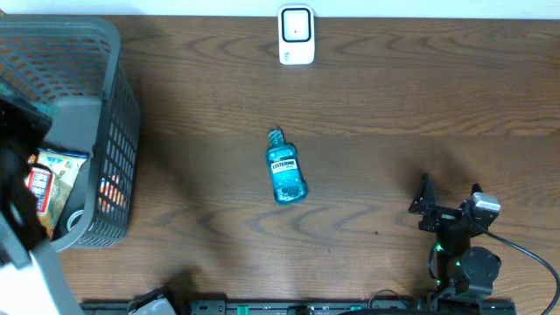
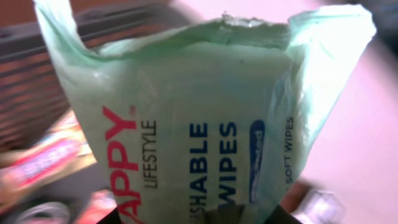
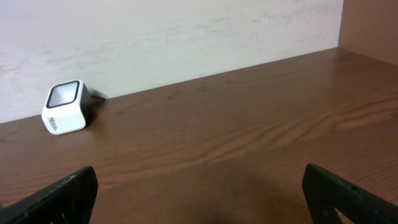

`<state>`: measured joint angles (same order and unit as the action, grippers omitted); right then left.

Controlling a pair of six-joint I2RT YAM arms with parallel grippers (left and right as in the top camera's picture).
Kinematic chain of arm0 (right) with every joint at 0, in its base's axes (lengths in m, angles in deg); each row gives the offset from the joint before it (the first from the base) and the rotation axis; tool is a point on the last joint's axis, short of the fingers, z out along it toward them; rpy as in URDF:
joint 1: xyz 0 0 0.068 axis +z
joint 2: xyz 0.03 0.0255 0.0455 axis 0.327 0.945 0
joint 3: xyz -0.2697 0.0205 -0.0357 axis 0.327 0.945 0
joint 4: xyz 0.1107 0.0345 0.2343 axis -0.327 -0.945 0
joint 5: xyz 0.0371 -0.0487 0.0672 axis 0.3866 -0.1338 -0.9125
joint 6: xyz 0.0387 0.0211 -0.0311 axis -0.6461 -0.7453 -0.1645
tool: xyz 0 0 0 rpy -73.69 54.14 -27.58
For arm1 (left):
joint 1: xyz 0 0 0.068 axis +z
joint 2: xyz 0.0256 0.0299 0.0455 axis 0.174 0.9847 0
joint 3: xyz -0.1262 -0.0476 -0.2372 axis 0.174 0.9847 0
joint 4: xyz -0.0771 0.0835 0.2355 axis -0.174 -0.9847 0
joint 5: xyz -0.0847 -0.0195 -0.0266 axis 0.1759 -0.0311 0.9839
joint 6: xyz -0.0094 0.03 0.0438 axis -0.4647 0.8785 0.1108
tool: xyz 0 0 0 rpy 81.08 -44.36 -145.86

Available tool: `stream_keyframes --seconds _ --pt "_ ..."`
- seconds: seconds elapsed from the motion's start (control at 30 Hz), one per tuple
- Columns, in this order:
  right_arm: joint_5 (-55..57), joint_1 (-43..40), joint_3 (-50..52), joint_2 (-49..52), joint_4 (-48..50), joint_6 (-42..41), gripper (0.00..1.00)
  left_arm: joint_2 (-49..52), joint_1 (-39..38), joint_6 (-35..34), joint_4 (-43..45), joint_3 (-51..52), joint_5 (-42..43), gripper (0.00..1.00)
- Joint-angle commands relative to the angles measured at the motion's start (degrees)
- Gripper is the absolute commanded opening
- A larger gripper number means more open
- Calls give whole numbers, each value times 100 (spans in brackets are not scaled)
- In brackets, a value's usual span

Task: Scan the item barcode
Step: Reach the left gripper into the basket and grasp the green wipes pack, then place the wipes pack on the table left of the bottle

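A pale green pack of flushable wipes (image 2: pixel 186 106) fills the left wrist view. My left gripper (image 2: pixel 199 218) is shut on its lower end, a dark finger at the bottom middle. From overhead, the left arm (image 1: pixel 19 175) hangs over the grey basket (image 1: pixel 109 114) at the far left. The white barcode scanner (image 1: pixel 297 35) stands at the back middle of the table and also shows as the scanner (image 3: pixel 64 107) in the right wrist view. My right gripper (image 1: pixel 451 199) rests open near the front right. In its own view the right gripper (image 3: pixel 199 186) holds nothing.
A blue mouthwash bottle (image 1: pixel 285 168) lies on the table's middle. Other packaged goods (image 1: pixel 52 179) lie in the basket under the left arm. A pale wall (image 3: pixel 186 37) backs the table behind the scanner.
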<state>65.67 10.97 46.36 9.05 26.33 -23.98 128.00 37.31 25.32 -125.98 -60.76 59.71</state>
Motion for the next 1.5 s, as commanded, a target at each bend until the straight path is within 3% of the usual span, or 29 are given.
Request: stream_keyframes --seconds 0.0,0.27,0.47,0.7,1.07,1.3,1.37,1.4,1.43,1.47 --pt "11 28 4 -15 -26 -42 99 -264 -560 -505 188 -2 907 34" --pt "13 28 4 -15 -26 -42 99 7 -2983 -522 267 264 857 34" --pt "11 28 4 -15 -26 -42 99 1045 -4280 -525 85 492 -243 34" --pt "13 28 4 -15 -26 -42 99 2452 -4684 -570 -546 492 -920 34" --pt "13 28 4 -15 -26 -42 99 4562 -4824 -1711 -758 496 -761 34" --pt "13 28 4 -15 -26 -42 99 5184 -5189 -1655 -844 498 -551 35" --pt "13 28 4 -15 -26 -42 99 5198 -5311 -1569 -881 498 -555 47" --pt "13 28 4 -15 -26 -42 99 5191 -5368 -1499 -907 496 -560 73" --pt "13 28 4 -15 -26 -42 99 5169 -5401 -1506 -951 496 -590 92" --pt "13 28 4 -15 -26 -42 99 5139 -5405 -1504 -994 496 -601 98"
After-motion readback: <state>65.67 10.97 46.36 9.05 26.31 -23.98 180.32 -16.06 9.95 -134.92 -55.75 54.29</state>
